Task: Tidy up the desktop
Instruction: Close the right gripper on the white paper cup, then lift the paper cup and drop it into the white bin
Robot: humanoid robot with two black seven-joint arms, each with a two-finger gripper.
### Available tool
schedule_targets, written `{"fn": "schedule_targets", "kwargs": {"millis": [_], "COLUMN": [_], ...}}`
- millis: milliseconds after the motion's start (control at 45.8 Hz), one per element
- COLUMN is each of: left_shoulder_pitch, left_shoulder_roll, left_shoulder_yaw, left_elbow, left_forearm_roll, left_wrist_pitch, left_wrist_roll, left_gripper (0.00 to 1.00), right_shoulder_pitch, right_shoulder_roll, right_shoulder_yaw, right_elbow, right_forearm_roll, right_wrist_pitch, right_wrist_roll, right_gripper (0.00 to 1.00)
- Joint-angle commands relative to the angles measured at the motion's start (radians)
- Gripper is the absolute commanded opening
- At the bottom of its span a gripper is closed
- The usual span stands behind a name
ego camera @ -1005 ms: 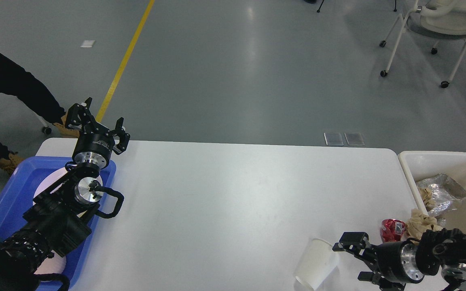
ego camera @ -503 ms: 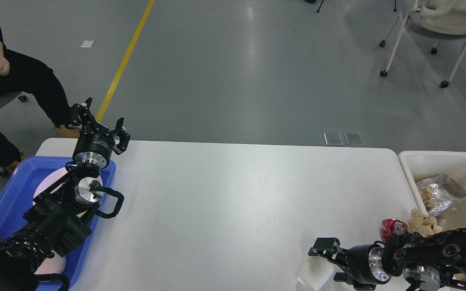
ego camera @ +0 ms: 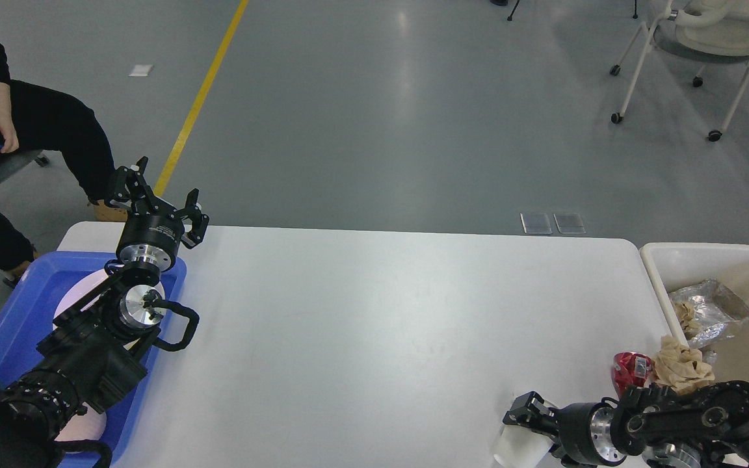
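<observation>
The desktop (ego camera: 374, 325) is a wide white tabletop filling the middle of the head view. My left gripper (ego camera: 157, 195) hovers open over its far left corner, nothing between its fingers. At the bottom right, my right gripper (ego camera: 534, 429) has its fingers on either side of a white paper cup (ego camera: 514, 450) at the front edge and looks shut on it; most of the cup is hidden behind the gripper. A crushed red can (ego camera: 631, 370) and a crumpled brown tissue (ego camera: 680, 364) lie by the right edge.
A blue tray (ego camera: 17, 318) holding a white plate (ego camera: 82, 289) sits under my left arm. An off-white bin (ego camera: 693, 257) with foil (ego camera: 706, 309) stands off the right end. A seated person (ego camera: 36, 130) is at far left, a wheeled chair (ego camera: 706, 39) at far right.
My right gripper has slid left to the cup, then come down and closed on it. The person at the left has shifted. My left arm is still.
</observation>
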Motion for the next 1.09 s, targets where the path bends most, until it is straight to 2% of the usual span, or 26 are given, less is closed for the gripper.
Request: {"fn": "schedule_targets", "kwargs": {"millis": [0, 131, 240, 328, 437, 612, 699, 787, 918, 1071], "left_shoulder_pitch": [0.000, 0.000, 0.000, 0.000, 0.000, 0.000, 0.000, 0.000, 0.000, 0.000], "left_shoulder_roll": [0.000, 0.000, 0.000, 0.000, 0.000, 0.000, 0.000, 0.000, -0.002, 0.000], "left_shoulder_yaw": [0.000, 0.000, 0.000, 0.000, 0.000, 0.000, 0.000, 0.000, 0.000, 0.000], "left_elbow": [0.000, 0.000, 0.000, 0.000, 0.000, 0.000, 0.000, 0.000, 0.000, 0.000], "left_forearm_roll": [0.000, 0.000, 0.000, 0.000, 0.000, 0.000, 0.000, 0.000, 0.000, 0.000], "left_wrist_pitch": [0.000, 0.000, 0.000, 0.000, 0.000, 0.000, 0.000, 0.000, 0.000, 0.000], "left_wrist_roll": [0.000, 0.000, 0.000, 0.000, 0.000, 0.000, 0.000, 0.000, 0.000, 0.000], "left_gripper": [0.97, 0.97, 0.97, 0.97, 0.97, 0.97, 0.97, 0.97, 0.97, 0.97], "right_shoulder_pitch": [0.013, 0.040, 0.158, 0.284, 0.502, 0.868, 0.997, 1.068, 1.080, 1.062], "right_shoulder_roll": [-0.016, -0.070, -0.177, -0.238, -0.274, -0.271, -0.260, -0.206, -0.157, -0.081], "right_shoulder_yaw": [0.009, 0.020, 0.008, -0.022, -0.106, -0.196, -0.198, -0.216, -0.270, -0.390], "right_elbow": [0.018, 0.061, 0.148, 0.187, 0.194, 0.216, 0.244, 0.247, 0.215, 0.054], "right_forearm_roll": [0.000, -0.003, -0.006, -0.005, -0.006, -0.005, -0.005, -0.003, -0.006, 0.006], "right_wrist_pitch": [-0.014, -0.011, 0.012, 0.075, 0.222, 0.614, 0.714, 0.715, 0.667, 0.609], "right_wrist_roll": [0.000, 0.001, 0.011, 0.009, 0.006, 0.000, -0.006, -0.015, -0.038, -0.045], "right_gripper": [0.00, 0.00, 0.00, 0.00, 0.00, 0.00, 0.00, 0.00, 0.00, 0.00]}}
